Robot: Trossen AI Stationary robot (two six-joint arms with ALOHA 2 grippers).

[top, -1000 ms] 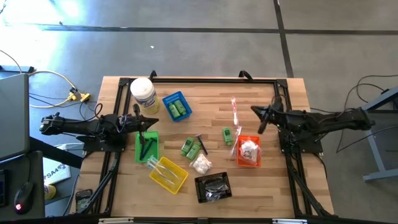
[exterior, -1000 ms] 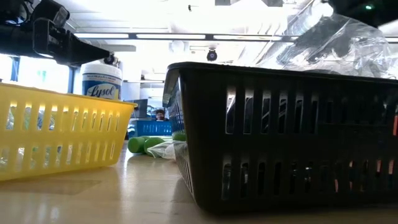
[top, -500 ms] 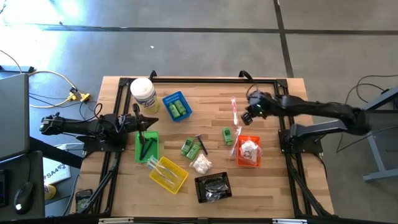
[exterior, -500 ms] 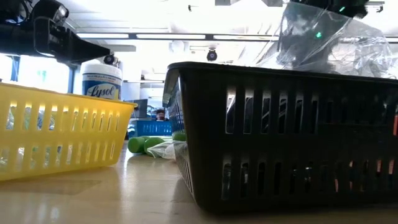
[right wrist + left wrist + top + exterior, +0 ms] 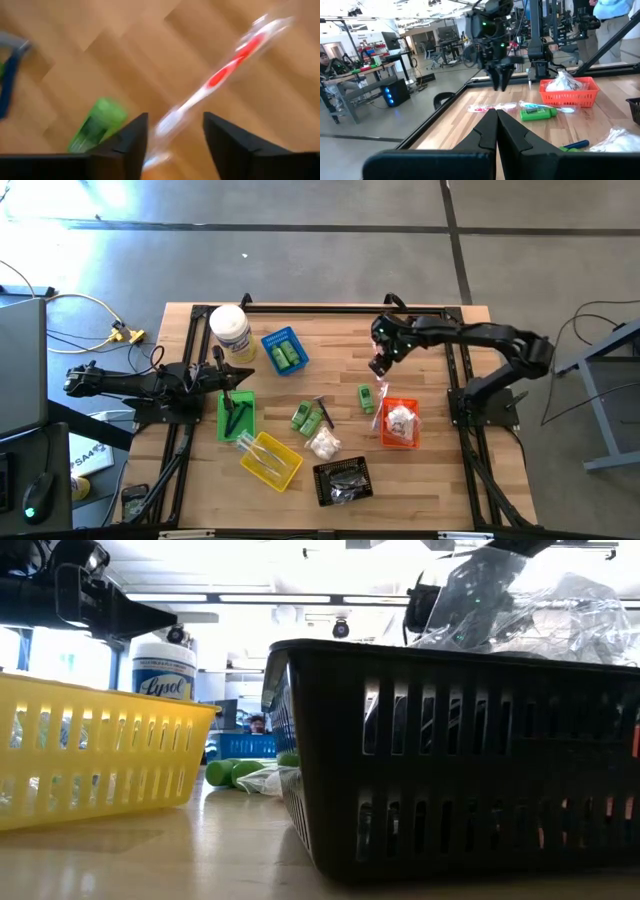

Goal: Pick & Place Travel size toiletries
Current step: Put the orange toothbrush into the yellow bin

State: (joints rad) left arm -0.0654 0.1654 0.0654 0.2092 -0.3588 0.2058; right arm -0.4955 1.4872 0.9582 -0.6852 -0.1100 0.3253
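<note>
A thin clear-wrapped stick with a red middle lies flat on the wooden table, toward its far right. My right gripper hangs open over it; in the right wrist view the stick's white end runs into the gap between the fingers. A green bottle lies beside it. More green bottles and a white packet lie mid-table. My left gripper is shut over the green basket of black razors.
An orange basket with white packets sits on the near side of my right gripper. A blue basket, a yellow basket and a black basket stand on the table. The big white jar is at the far left.
My right arm has swung out from the table's right edge toward the far middle. Its gripper now hangs over the red-and-white stick. The toiletries and baskets lie where they were.
</note>
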